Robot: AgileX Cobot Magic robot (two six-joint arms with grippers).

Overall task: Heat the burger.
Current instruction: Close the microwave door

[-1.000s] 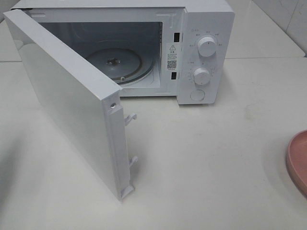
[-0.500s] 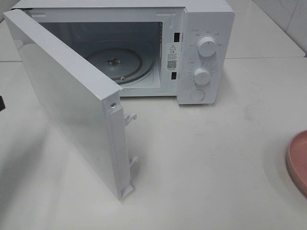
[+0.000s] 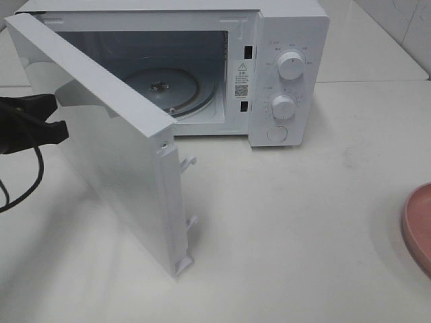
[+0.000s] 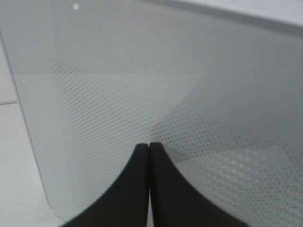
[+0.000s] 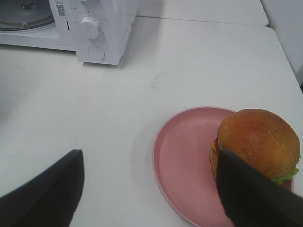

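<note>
The right gripper (image 5: 147,189) was seen spread wide, nothing held between its dark fingers (image 5: 45,189). Just ahead of it a pink plate (image 5: 182,165) lay on the white table (image 5: 142,90), and the burger (image 5: 258,144) was seated on that plate, off toward one finger, whose tip overlapped the bun in the wrist view; whether it touched could not be told. Only the plate's rim (image 3: 416,225) was caught by the high camera, at the right edge.

Well beyond that gripper the microwave (image 3: 293,40) was stood with its door (image 3: 101,148) swung open. Inside, a glass turntable (image 3: 165,87) was seen, with nothing on it. On the frame beside the cavity a warning-triangle label with a QR code (image 3: 242,79) was stuck; its small print could not be read. Faint marks were printed around the two knobs (image 3: 291,65), too small to be made out, and a round button (image 3: 277,133) was set below them.

The left gripper (image 4: 149,147) was closed tight, its tips pressed together and empty, set close against the outer face of the door, whose dotted window mesh (image 4: 118,123) filled the view right in front of it. In the high view this gripper (image 3: 57,118) was placed in front of the door's outer face, at its upper part.
</note>
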